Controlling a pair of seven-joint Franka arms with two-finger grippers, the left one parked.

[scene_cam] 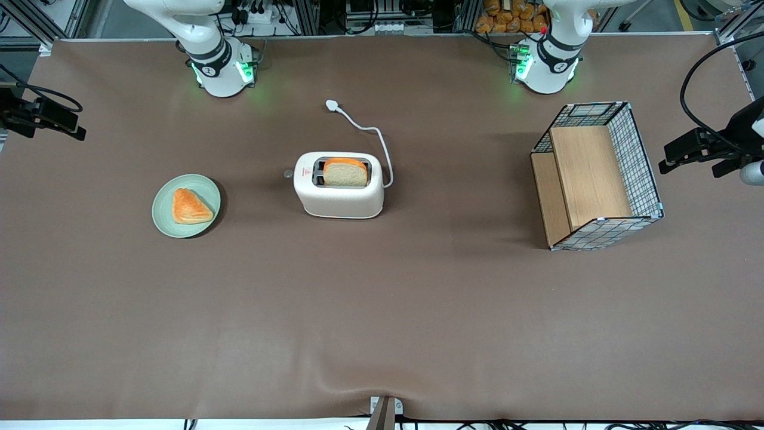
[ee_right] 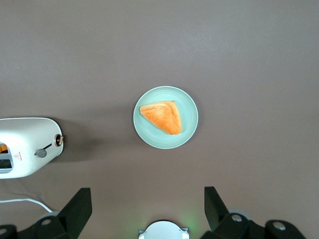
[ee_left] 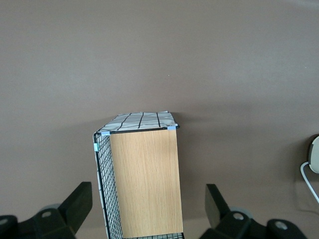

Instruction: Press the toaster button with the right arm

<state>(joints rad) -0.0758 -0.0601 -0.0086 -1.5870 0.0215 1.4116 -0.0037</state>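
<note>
The white toaster (scene_cam: 338, 192) stands mid-table with a bread slice (scene_cam: 345, 172) in one slot. Its cord (scene_cam: 376, 134) runs to a plug lying farther from the front camera. The toaster button (scene_cam: 288, 174), a small grey knob, juts from the narrow end face that looks toward the working arm's end of the table. The right wrist view shows the toaster (ee_right: 27, 144) and the button (ee_right: 41, 153) on that face. My right arm's gripper (ee_right: 148, 206) hangs high over the table near the green plate, well away from the toaster. It is open, holding nothing, and appears dark at the frame edge (scene_cam: 68, 127).
A green plate (scene_cam: 186, 206) with a triangular pastry (scene_cam: 191, 206) sits between the toaster and the working arm's end. A wire-mesh basket with wooden boards (scene_cam: 597, 176) lies toward the parked arm's end. Both arm bases (scene_cam: 224, 68) stand along the table edge farthest from the front camera.
</note>
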